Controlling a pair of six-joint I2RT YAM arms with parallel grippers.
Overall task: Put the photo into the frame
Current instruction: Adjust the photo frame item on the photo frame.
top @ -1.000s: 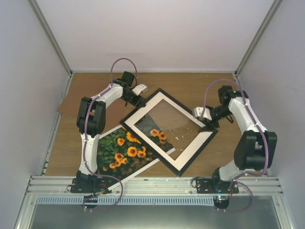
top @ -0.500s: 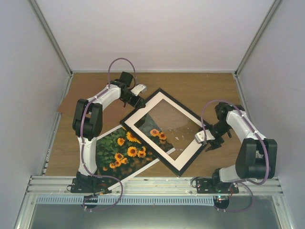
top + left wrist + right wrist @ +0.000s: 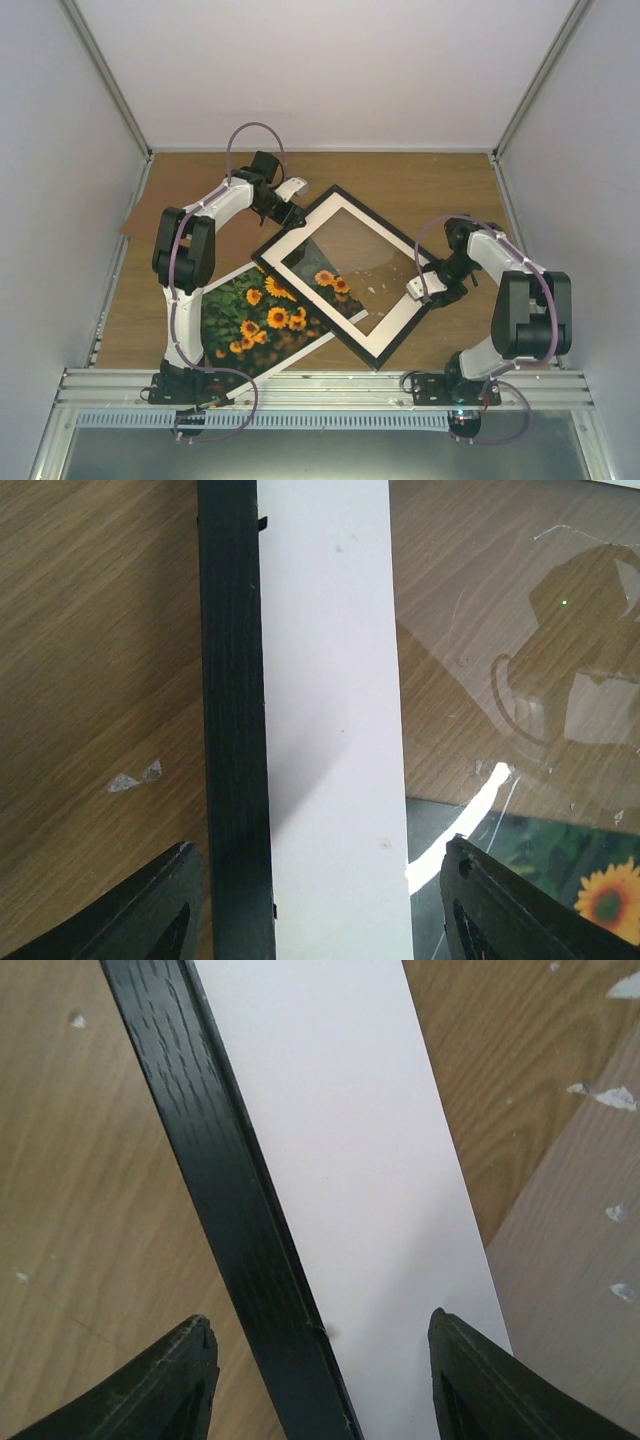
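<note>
The black frame (image 3: 300, 215) lies as a diamond mid-table with a white mat (image 3: 395, 335) inside it. The sunflower photo (image 3: 255, 320) lies flat at the lower left, its upper right corner under the frame and showing through the window. My left gripper (image 3: 293, 210) is open over the frame's upper left side; in the left wrist view (image 3: 320, 910) its fingers (image 3: 160, 910) straddle the frame bar (image 3: 235, 730) and mat (image 3: 330, 730). My right gripper (image 3: 422, 287) is open over the frame's right side, straddling bar (image 3: 230, 1190) and mat (image 3: 370, 1160) in the right wrist view (image 3: 320, 1380).
A clear sheet (image 3: 520, 680) covers the frame's window, with wood table (image 3: 420, 180) showing through. A brown board (image 3: 135, 220) lies at the table's left edge. White walls close in the sides and back. A metal rail (image 3: 320, 385) runs along the front.
My right gripper has moved from the frame's right corner toward me, along its lower right side, and now sits over that bar. The left gripper has barely shifted. Frame and photo have not moved.
</note>
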